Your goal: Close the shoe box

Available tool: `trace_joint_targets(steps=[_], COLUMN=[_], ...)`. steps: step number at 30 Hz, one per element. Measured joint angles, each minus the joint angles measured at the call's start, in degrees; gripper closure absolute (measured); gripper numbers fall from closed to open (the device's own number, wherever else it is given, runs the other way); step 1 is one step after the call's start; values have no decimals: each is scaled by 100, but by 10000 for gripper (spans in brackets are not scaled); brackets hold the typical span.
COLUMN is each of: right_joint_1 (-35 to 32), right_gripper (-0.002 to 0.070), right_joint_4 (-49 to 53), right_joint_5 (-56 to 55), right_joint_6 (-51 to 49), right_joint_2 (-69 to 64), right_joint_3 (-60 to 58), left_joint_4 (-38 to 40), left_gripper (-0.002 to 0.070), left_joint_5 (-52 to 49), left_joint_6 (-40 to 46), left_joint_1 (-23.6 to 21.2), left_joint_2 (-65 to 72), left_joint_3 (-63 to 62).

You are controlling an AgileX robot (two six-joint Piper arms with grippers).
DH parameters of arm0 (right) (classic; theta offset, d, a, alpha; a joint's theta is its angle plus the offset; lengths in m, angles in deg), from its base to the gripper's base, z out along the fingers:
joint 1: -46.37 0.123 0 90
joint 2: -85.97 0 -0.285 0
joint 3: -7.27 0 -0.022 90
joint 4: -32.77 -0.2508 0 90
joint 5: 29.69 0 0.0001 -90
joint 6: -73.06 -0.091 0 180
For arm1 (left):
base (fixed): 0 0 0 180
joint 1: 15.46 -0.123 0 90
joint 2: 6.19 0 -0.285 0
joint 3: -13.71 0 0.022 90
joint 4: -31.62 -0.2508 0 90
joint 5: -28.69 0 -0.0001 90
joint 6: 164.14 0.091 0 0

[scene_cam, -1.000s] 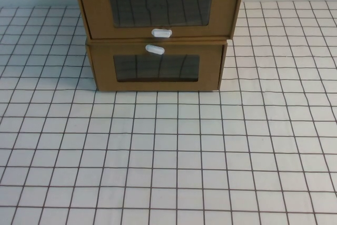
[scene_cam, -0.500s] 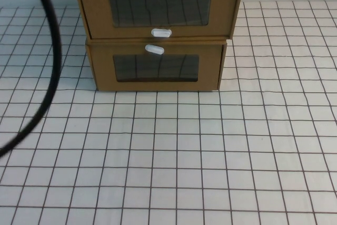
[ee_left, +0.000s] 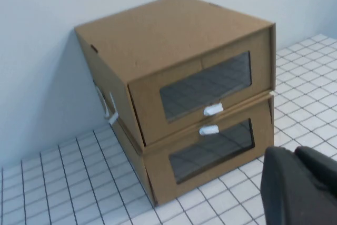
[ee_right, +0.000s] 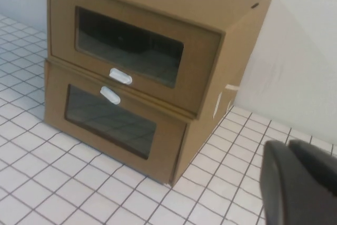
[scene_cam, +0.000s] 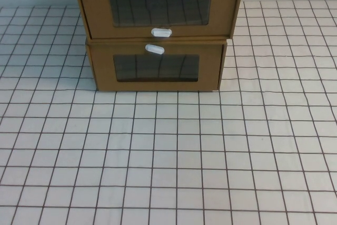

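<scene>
Gone from the high view is the black cable that swung across the left side of the table half a second ago; the boxes themselves have not shifted. Neither arm reaches into that view. The left gripper [ee_left: 299, 187] shows only as a dark bulk at the edge of its own wrist camera, and the right gripper [ee_right: 297, 182] shows the same way in its camera, so I cannot tell whether either is wide or narrow, and neither holds anything that I can see. The shoe box [scene_cam: 159, 6] stands well ahead of both grippers, stacked on its twin box [scene_cam: 156, 69] against the pale wall [ee_left: 37, 51], on the gridded table [scene_cam: 168, 156]. Its window [scene_cam: 159, 8] faces the grippers, with the white tab handle [scene_cam: 161, 32] just under it, almost meeting the twin's handle [scene_cam: 155, 50]. The upper front juts a little forward of the lower one, though I cannot tell whether the drawer is pulled out or the whole box sits proud. To my eye the job stands at the approach, with no contact made. The next move calls for one gripper to come forward level with the upper front panel and press it squarely towards the wall, clear of the window and without shoving the stack.
</scene>
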Motion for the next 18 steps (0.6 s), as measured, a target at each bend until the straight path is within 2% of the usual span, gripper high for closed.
trace_joint_targets(steps=[10, 18], right_joint_1=[0, 0], right_gripper=[689, 689], right_joint_4=[0, 0], right_joint_5=[342, 820], right_joint_6=[0, 0], right_joint_2=[-79, -199], right_joint_3=[-507, -762], left_joint_4=[-65, -87], left_gripper=[679, 679], left_joint_5=[210, 210], left_joint_6=[-816, -878], left_joint_1=[0, 0], left_joint_2=[-55, -55], left_joint_3=[1133, 1426])
